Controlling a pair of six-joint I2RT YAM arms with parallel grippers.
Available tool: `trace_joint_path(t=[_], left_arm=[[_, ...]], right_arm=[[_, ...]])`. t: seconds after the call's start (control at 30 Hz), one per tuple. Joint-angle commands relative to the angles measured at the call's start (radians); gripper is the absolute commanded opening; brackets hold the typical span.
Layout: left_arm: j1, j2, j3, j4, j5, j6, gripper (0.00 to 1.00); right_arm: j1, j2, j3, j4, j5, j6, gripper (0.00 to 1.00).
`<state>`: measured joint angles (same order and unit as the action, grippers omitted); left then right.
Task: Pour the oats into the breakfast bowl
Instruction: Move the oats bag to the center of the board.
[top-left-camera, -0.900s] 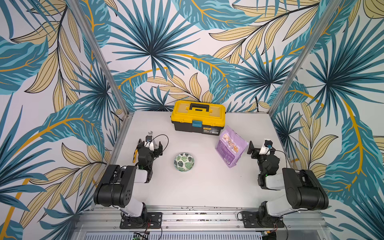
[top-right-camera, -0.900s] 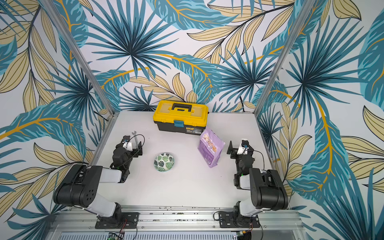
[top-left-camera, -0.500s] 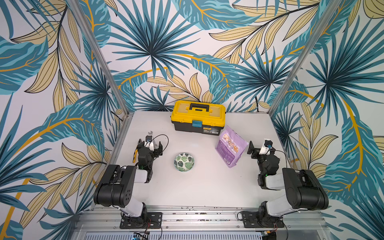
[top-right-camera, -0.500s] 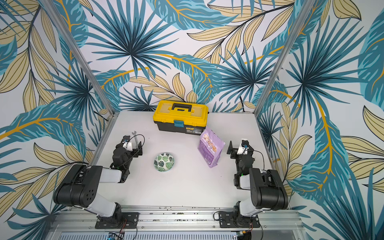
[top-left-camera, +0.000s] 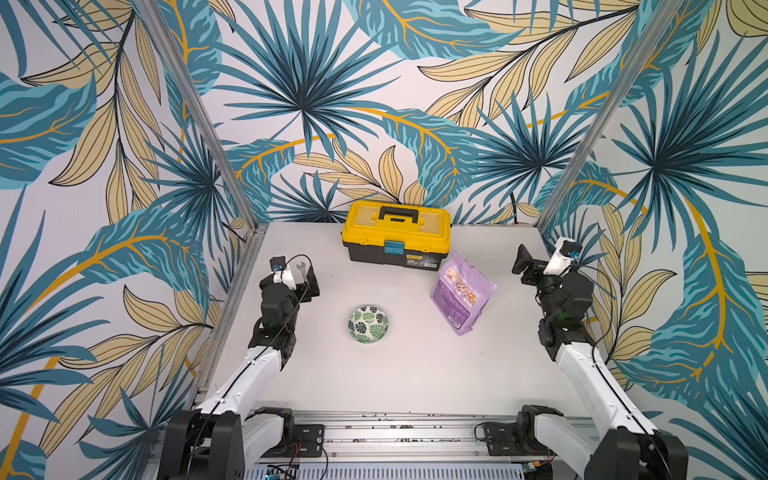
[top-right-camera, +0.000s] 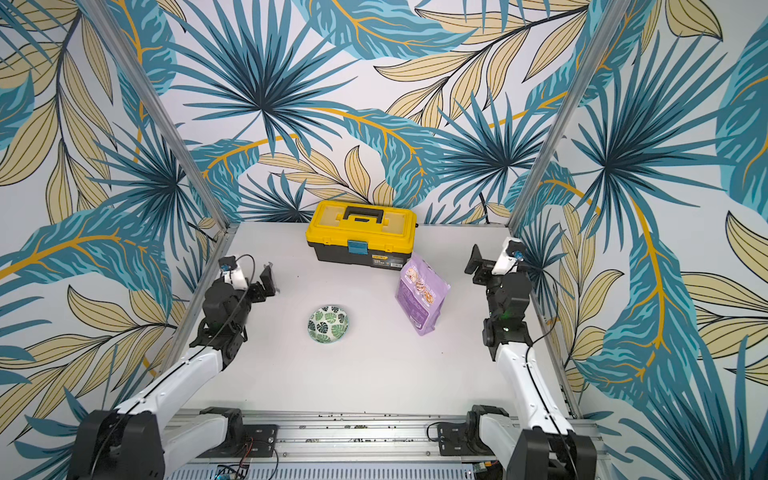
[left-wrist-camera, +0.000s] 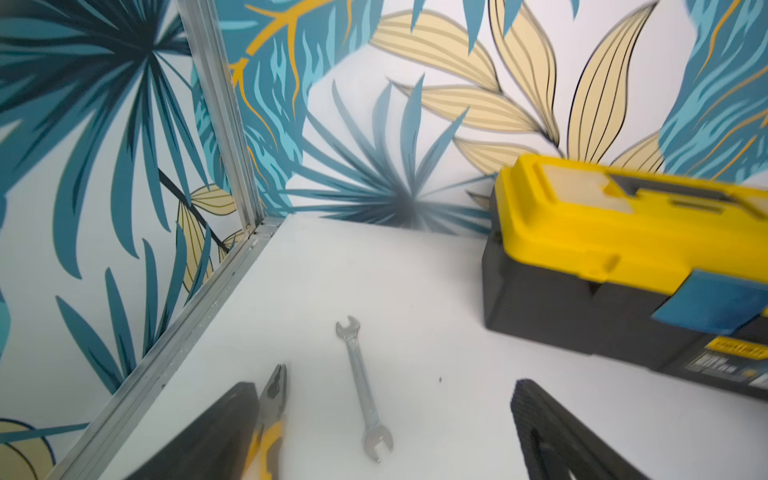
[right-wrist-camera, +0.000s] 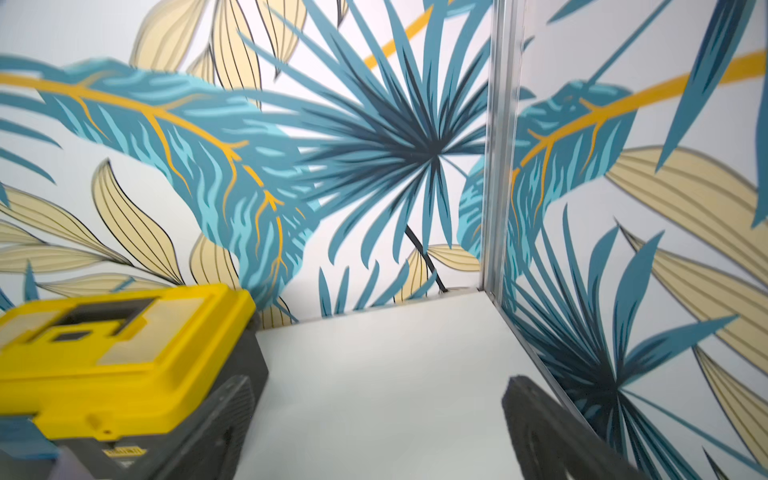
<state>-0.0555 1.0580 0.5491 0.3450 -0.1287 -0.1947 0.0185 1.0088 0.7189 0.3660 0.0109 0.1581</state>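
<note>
The breakfast bowl (top-left-camera: 368, 324) (top-right-camera: 328, 324), small and white with green leaves, stands near the middle of the table in both top views. To its right a lilac pouch (top-left-camera: 461, 293) (top-right-camera: 420, 295) stands tilted. The oats inside it are hidden. My left gripper (top-left-camera: 297, 276) (top-right-camera: 253, 282) (left-wrist-camera: 384, 388) hangs open at the left edge, apart from the bowl and holding nothing. At the right edge my right gripper (top-left-camera: 536, 266) (top-right-camera: 488, 266) (right-wrist-camera: 378, 382) is open and empty, to the right of the pouch and clear of it.
A yellow toolbox (top-left-camera: 397, 232) (top-right-camera: 360, 230) (left-wrist-camera: 623, 257) (right-wrist-camera: 124, 365) stands at the back centre, just behind the pouch. A steel wrench (left-wrist-camera: 363, 386) and yellow-handled pliers (left-wrist-camera: 270, 411) lie under the left gripper. Leaf-print walls enclose three sides of the table.
Both arms have unfolded from their tucked pose and stretched out. The right gripper now sits higher and farther back. Bowl and pouch have not moved.
</note>
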Motion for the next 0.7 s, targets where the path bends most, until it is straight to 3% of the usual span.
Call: trace_joint_path(t=[0.0, 0.17, 0.43, 0.67], left_arm=[[-0.014, -0.063, 0.075, -0.407, 0.114, -0.264, 1.00], [-0.117, -0.113, 0.105, -0.550, 0.232, -0.426, 1.00], [-0.257, -0.100, 0.103, -0.611, 0.323, -0.514, 1.00], [-0.277, -0.074, 0.084, -0.588, 0.319, -0.527, 1.00]], right_arm=[[0.004, -0.006, 0.167, -0.517, -0.147, 0.085, 0.99], [0.045, 0.086, 0.419, -0.870, -0.337, 0.031, 0.99], [0.149, 0.199, 0.527, -1.150, -0.256, -0.076, 0.98], [0.228, 0.331, 0.573, -1.184, -0.221, -0.110, 0.77]])
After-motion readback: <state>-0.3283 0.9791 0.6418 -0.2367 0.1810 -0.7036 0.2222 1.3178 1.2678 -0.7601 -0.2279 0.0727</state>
